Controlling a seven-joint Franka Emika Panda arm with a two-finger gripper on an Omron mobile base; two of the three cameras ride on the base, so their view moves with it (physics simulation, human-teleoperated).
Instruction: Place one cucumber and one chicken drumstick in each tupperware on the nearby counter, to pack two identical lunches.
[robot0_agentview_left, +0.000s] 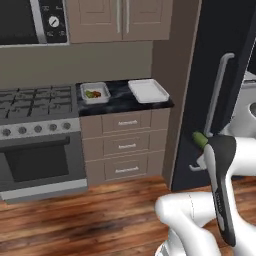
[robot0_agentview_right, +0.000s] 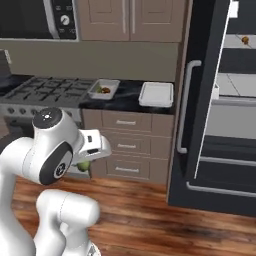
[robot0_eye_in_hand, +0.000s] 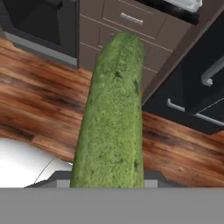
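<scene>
Right now your pincer (robot0_eye_in_hand: 109, 186) is partly closed around a cucumber (robot0_eye_in_hand: 113, 113), held over the wood floor (robot0_eye_in_hand: 39, 100). Both tupperwares (robot0_agentview_left: 148, 90) sit on the counter (robot0_agentview_left: 120, 102), well apart from it.

Black marbled counter (robot0_agentview_left: 117, 100) above wooden drawers, between stove and fridge; two white tupperware containers directly on top, well apart; left tupperware (robot0_agentview_left: 95, 93) with green and reddish food inside; right tupperware (robot0_agentview_left: 148, 90) bare inside, near the counter's fridge-side end.
</scene>
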